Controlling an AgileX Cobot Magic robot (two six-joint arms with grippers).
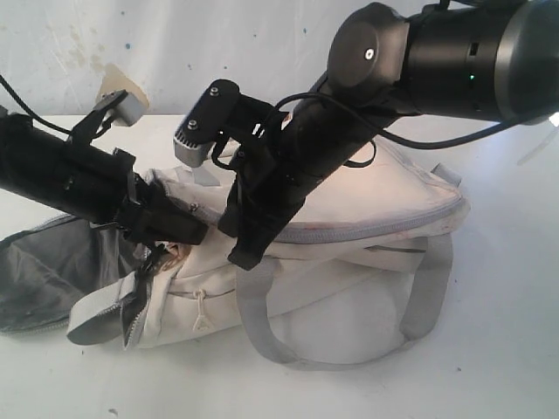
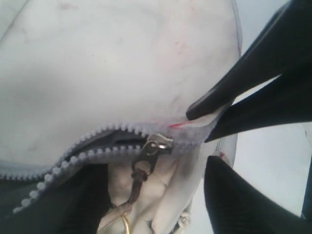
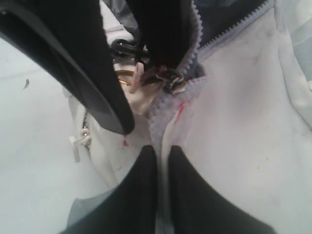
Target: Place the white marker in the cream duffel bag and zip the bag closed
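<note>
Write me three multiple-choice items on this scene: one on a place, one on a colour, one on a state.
1. The right hand grips the large soft cream fabric duffel bag at: A its underside; B its bulging middle; C the grey zip tape just past the small metal slider.
2. The bag's flat webbing straps are: A red; B grey; C black.
3. The zip teeth beside the slider are: A parted; B meshed shut; C torn off.
C, the right wrist view shows it clamped there; B, grey loops in the exterior view; A, two separate rows in the left wrist view.
</note>
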